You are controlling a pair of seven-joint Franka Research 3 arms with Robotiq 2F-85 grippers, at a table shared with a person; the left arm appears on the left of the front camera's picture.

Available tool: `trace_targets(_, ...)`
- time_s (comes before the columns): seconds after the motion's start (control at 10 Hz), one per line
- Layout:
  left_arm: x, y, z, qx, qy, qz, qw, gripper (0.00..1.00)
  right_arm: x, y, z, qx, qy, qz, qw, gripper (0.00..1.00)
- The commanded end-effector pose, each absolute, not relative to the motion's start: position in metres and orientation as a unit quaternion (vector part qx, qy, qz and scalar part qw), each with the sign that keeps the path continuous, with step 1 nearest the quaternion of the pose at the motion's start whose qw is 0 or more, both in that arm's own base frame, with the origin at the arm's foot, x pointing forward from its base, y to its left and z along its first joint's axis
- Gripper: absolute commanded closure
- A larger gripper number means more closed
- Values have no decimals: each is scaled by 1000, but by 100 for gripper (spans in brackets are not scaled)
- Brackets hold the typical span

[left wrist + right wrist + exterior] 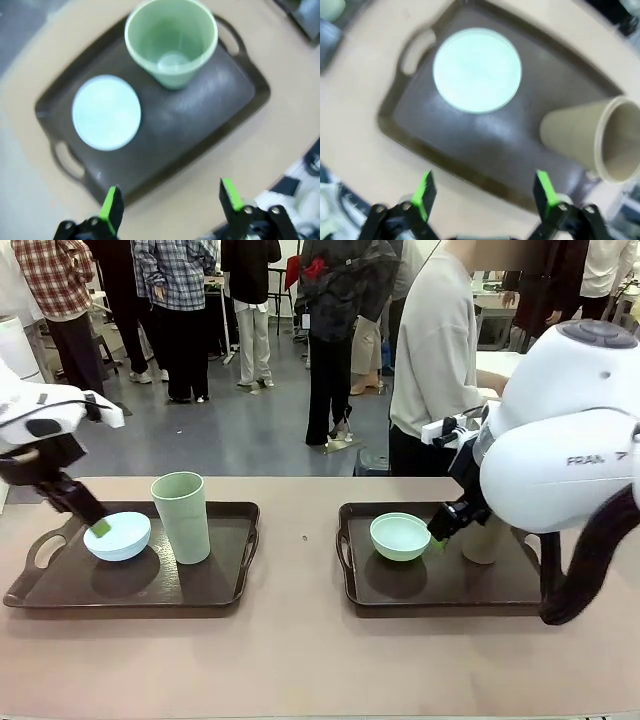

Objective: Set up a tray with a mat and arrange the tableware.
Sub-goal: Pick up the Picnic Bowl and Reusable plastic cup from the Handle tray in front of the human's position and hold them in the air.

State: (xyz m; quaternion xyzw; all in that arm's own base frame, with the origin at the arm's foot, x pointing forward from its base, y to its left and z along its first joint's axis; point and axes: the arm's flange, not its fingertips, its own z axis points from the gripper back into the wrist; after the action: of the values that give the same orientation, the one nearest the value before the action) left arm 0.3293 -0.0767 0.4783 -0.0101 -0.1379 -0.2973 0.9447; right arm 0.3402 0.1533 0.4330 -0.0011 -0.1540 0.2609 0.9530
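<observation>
L tool (170,197) well above table, off to the side of blue bowl (106,112)

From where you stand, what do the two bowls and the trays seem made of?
Pale blue bowl and mint green bowl: probably plastic, matte, no glare. Left tray and right tray: likely moulded plastic, dark brown, dull sheen, cut-out handles.

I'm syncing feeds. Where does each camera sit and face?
Front: between the arms, facing a person across the table; left arm, right arm show.
Left wrist: above left tray, looking down; open left end effector.
Right wrist: above right tray, looking down; open right end effector.
Shared: front and left wrist show the pale blue bowl.
</observation>
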Motion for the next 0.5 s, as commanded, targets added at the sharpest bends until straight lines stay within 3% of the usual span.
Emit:
trace_targets(0.0,230,-60,429,-16,-116,-271,955,0,175,84,346,-9,-111,216,970,0)
trace_targets(0.1,228,-61,431,-19,-125,-260,957,0,170,86,351,-27,-101,201,974,0)
trace_targets(0.2,311,-72,490,-12,-121,-287,950,0,327,150,438,-7,-124,242,962,0)
trace_targets(0.4,311,-72,490,-12,-121,-287,950,0,327,150,438,-7,-124,242,962,0)
